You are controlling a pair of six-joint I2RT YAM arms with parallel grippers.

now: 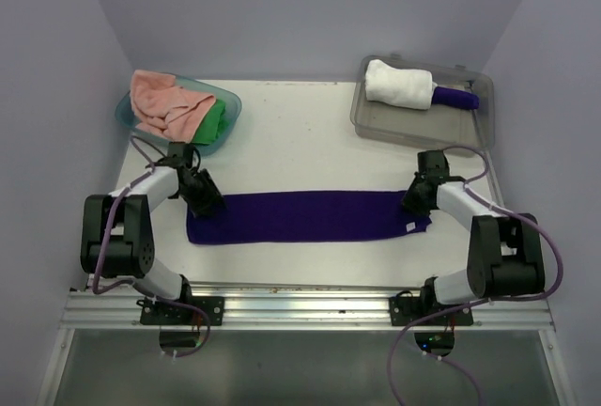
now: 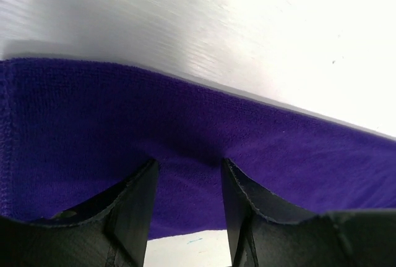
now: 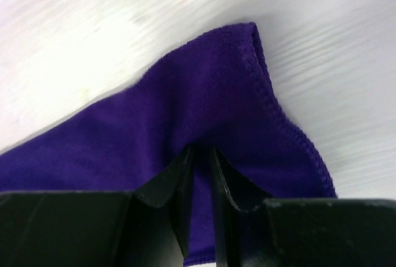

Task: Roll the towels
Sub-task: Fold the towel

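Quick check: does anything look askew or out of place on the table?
Nothing is spilled or damaged. The purple towel lies flat, but its right end is puckered up under the right gripper. The pink towel is heaped loosely over the rim of the teal tub.

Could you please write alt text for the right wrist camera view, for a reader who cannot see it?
The right hand has its two black fingers slightly apart over the dark purple towel, close to the towel's stitched corner. The towel lies on a white table, which fills the rest of the view.
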